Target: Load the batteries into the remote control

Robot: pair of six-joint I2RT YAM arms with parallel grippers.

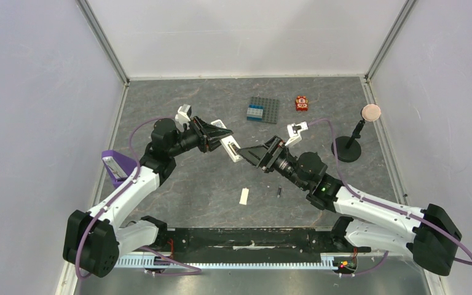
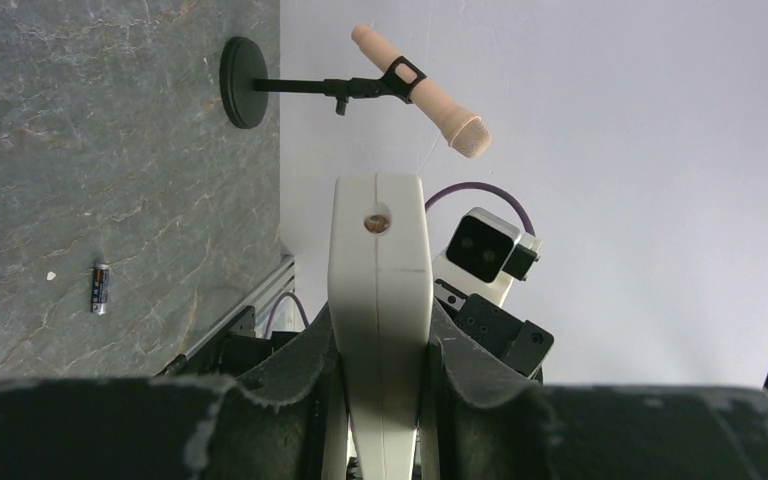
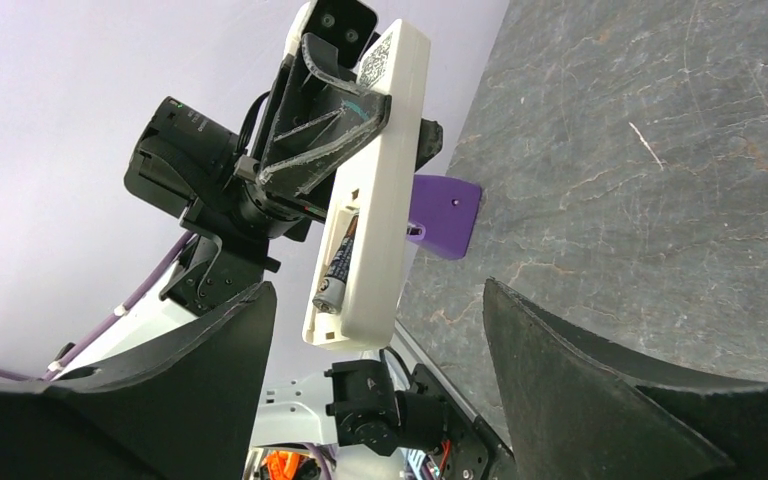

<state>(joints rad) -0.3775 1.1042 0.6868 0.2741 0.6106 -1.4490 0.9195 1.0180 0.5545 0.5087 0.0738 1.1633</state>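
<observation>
1. Clamping the remote (image 3: 385, 150) mid-air, left end effector (image 1: 221, 138) shows one battery (image 3: 336, 268) seated.
2. Right end effector (image 1: 247, 152) apart, empty.
3. Second battery (image 1: 278, 192) lies on worktop (image 1: 190, 184) near-right of it, axis near-far; right arm nearer.

From above, the remote (image 1: 233, 152) is only partly hidden inside the left claw (image 1: 224, 142), and I can't tell whether the right claw (image 1: 244, 152) touches it. The loose battery (image 1: 278, 192) on the counter (image 1: 178, 184) is too small to read its ends. In the left wrist view the remote's lower half runs off the bottom edge. In the right wrist view a purple block (image 3: 445, 215) sits half behind the remote.
</observation>
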